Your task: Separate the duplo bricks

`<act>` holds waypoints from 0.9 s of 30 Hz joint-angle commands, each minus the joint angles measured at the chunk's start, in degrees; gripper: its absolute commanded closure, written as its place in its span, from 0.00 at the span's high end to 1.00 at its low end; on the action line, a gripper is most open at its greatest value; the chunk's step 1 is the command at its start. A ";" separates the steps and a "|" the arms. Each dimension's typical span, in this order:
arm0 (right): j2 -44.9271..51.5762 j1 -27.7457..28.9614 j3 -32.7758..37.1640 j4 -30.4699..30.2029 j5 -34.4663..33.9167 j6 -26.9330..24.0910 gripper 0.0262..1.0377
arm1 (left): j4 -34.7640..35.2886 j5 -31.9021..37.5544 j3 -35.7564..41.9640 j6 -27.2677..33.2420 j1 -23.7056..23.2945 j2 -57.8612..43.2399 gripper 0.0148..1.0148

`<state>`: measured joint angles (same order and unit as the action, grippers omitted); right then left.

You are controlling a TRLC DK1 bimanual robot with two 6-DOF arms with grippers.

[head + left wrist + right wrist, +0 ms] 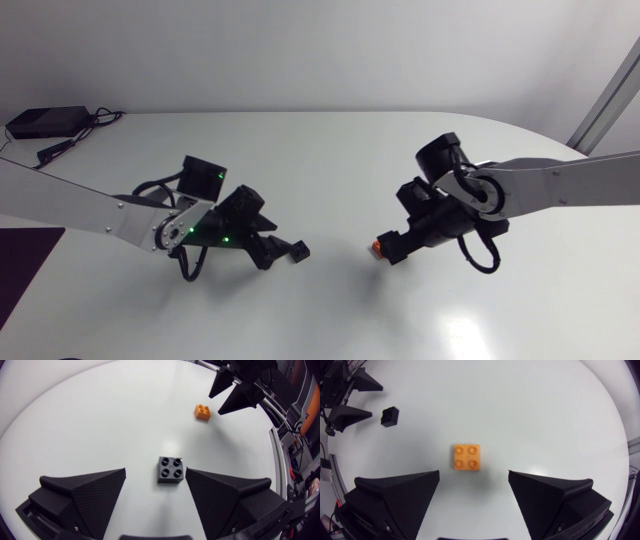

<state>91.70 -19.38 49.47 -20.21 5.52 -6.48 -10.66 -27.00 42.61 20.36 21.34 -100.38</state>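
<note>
Closest in, the left claw (155, 476) hung low over the white counter (100, 410) with its two fat black fingers (85, 492) spread wide and holding nothing. The dark grey brick (170, 469) lay flat on the counter between the finger tips, bumps up. It sat just beside one finger, and I could not tell if it touched that finger.

Farther off, well apart from the grey one, the orange brick (467, 456) lay flat with its bumps up too. It was just ahead of the right claw (474, 476), about in the middle of the gap. That claw was wide open as well and gripped nothing.

The two bricks were no longer stuck together, so the splitting looked done to me. I think the job now was to get both claws away without bumping anything. The left claw should be the careful one, because its brick was so near a finger. It would be best to keep the fingers wide and go up first, not sideways, so the brick did not slide.

The left arm stretched in from the left side, bent at its elbow, claw tipped down toward the middle. The right arm stretched in from the right the same way, so the two claws faced each other
</note>
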 commanded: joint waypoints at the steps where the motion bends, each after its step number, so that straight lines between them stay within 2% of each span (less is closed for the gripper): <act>1: -1.17 2.15 1.24 -0.45 -2.79 0.24 0.96 | 1.08 0.11 2.57 2.05 -2.01 1.41 0.84; 5: 1.38 4.08 1.68 2.01 -7.54 -0.11 0.96 | 1.08 4.06 4.24 4.86 -3.15 -2.01 0.84; 14: 9.20 4.87 4.58 5.35 -10.09 -0.20 0.96 | 0.20 9.25 6.96 7.33 -1.83 -10.80 0.84; 20: 11.22 1.27 5.28 5.53 -10.62 1.21 0.96 | -0.68 9.69 8.37 6.97 1.16 -14.23 0.84; 27: 11.13 -3.48 6.25 4.39 -10.62 3.40 0.96 | -0.68 9.69 8.54 3.90 4.76 -14.23 0.84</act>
<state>101.80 -22.00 54.63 -15.00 -4.56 -4.95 -12.29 -17.69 51.40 25.52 25.28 -112.51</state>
